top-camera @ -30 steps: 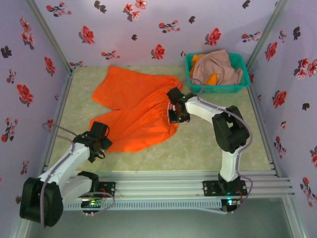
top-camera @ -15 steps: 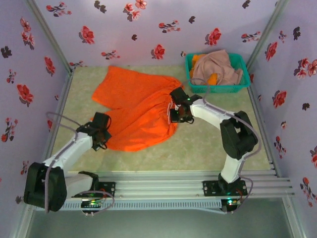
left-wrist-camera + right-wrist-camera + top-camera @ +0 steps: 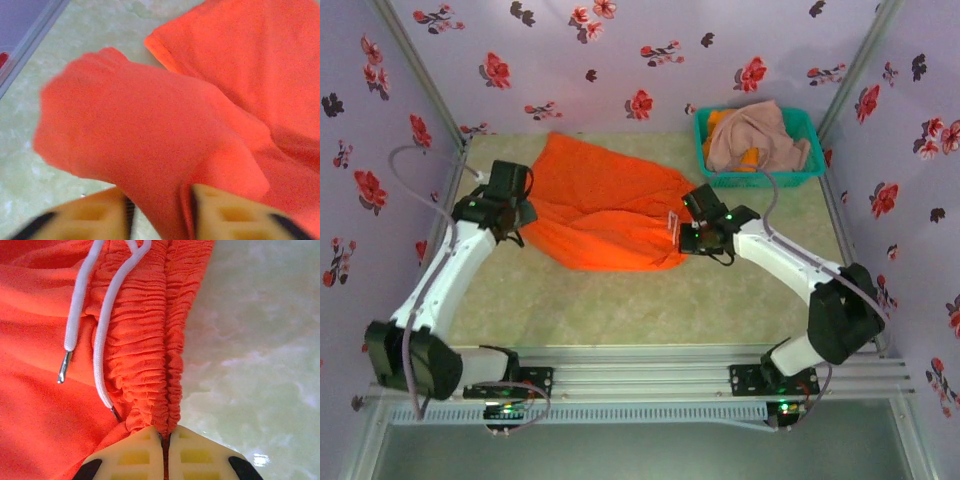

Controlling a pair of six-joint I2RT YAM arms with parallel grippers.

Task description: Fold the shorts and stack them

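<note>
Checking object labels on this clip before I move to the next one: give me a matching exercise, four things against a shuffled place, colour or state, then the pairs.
Things:
1. orange shorts
2. pink-beige shorts
3. drawstring
4. basket

Place, colour or state:
A. teal, at the far right corner of the table
B. white, lying over a gathered waistband
C. heaped on top in the basket
D. pinched at the waistband by the right gripper

Pairs: 1-D, 2-C, 3-B, 4-A
</note>
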